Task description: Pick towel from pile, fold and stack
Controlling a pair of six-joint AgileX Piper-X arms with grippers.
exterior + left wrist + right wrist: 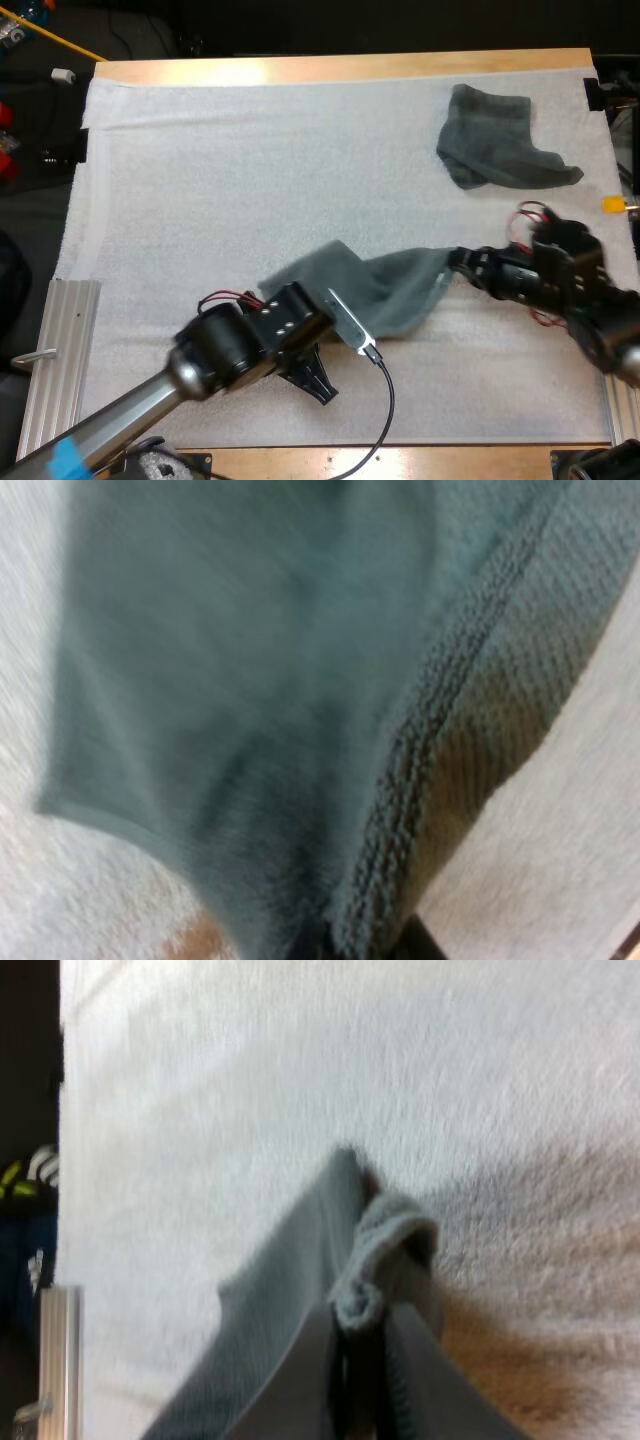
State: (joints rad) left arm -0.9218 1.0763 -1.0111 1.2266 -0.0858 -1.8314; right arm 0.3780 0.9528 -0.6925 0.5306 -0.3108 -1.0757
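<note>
A dark grey-green towel (390,285) is stretched high over the white mat (200,180) between my two grippers. My left gripper (322,306) is shut on the towel's left end, largely hidden under its own wrist. In the left wrist view the towel (250,680) hangs close, its ribbed hem running along one side. My right gripper (460,262) is shut on the right end. In the right wrist view a rolled corner of the towel (365,1280) is pinched between its fingers. A second towel (500,140) lies crumpled at the mat's far right.
A ribbed metal rail (65,350) lies along the mat's near left edge. The wooden table edge (350,68) runs along the far side. Small items (62,74) sit off the table at the far left.
</note>
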